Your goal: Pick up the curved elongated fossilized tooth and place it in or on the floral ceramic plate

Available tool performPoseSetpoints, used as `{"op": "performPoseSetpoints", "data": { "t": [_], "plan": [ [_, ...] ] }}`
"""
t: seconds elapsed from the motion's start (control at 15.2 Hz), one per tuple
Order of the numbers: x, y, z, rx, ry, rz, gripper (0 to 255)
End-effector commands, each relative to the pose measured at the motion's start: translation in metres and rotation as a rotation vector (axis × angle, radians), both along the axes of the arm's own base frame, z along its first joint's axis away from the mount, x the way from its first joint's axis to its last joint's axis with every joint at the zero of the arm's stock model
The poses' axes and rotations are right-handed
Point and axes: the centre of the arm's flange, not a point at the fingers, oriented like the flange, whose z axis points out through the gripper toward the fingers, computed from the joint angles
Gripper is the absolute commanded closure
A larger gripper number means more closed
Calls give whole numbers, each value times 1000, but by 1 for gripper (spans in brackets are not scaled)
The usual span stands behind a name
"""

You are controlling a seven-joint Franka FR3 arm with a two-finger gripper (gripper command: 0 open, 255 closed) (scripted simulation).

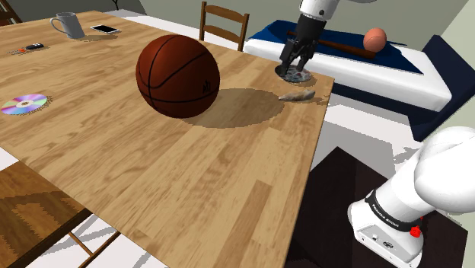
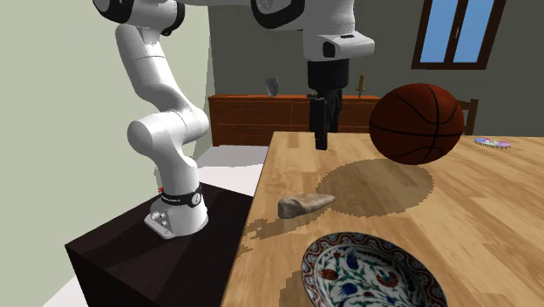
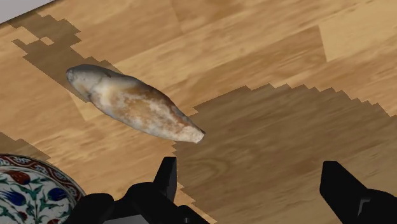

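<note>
Wrist view: the gripper [image 3: 251, 181] hangs above the table [image 3: 273, 57] with its two fingers set wide apart and nothing between them. The fossil tooth [image 3: 133, 111], a mottled tan and grey tapered piece, lies flat on the wood. It sits off to one side of the open fingers, not in line with them. The floral plate [image 3: 35, 168] rests near the tooth without touching it, so the carry is judged short.

In the second exterior view the gripper stands well above the tabletop. The tooth lies near the table edge on the stand's side. The basketball [image 2: 417, 122] sits farther in, apart from both.

Probable step: alignment over the tooth. The wide opening suits a top-down grasp across its narrow width.
</note>
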Motion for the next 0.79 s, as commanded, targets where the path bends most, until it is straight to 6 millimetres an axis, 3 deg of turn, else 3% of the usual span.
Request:
{"op": "performPoseSetpoints", "data": {
  "t": [0.0, 0.13, 0.59, 0.66, 0.73],
  "plan": [
    [1, 1, -11, 0, -1, 0, 0],
    [2, 2, -19, 0, -1, 0, 0],
    [2, 2, -19, 0, -1, 0, 0],
    [2, 2, -19, 0, -1, 0, 255],
    [2, 2, -19, 0, -1, 0, 255]
  ]
}}
